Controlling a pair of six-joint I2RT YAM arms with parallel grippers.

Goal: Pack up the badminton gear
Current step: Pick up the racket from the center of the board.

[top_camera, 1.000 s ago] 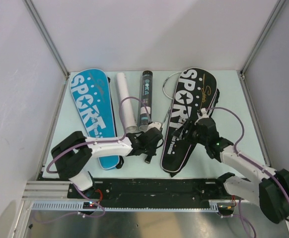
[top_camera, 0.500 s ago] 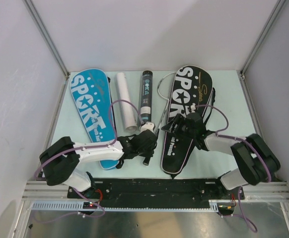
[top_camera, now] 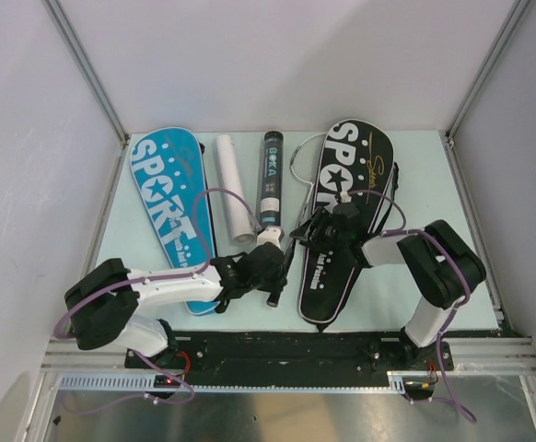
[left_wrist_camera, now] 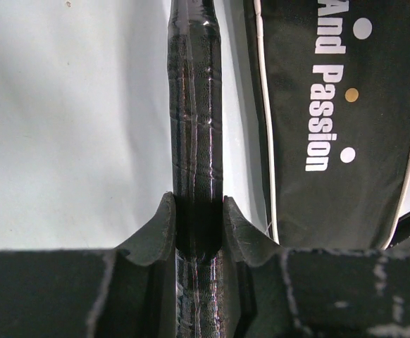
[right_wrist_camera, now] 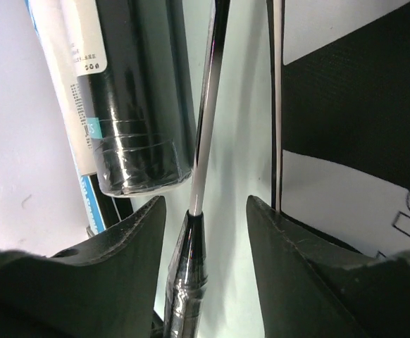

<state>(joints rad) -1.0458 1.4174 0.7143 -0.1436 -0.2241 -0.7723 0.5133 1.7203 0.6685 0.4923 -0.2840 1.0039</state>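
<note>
Our left fingers [left_wrist_camera: 156, 232] clench the wrapped racket handle [left_wrist_camera: 196, 127] between them; our right fingers [right_wrist_camera: 124, 243] stand released astride its thin shaft [right_wrist_camera: 208, 127]. Light, whippy, slippery there: we'd hold the handle.

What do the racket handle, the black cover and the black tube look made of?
The racket handle: glossy black wrapped grip tape, likely synthetic, judging by overlap lines and wrinkled sheen. The black cover: matte fabric, probably, with printed lettering and pale piping. The black tube: shiny plastic or film-wrapped card; sharp reflections, clear end cap.
</note>
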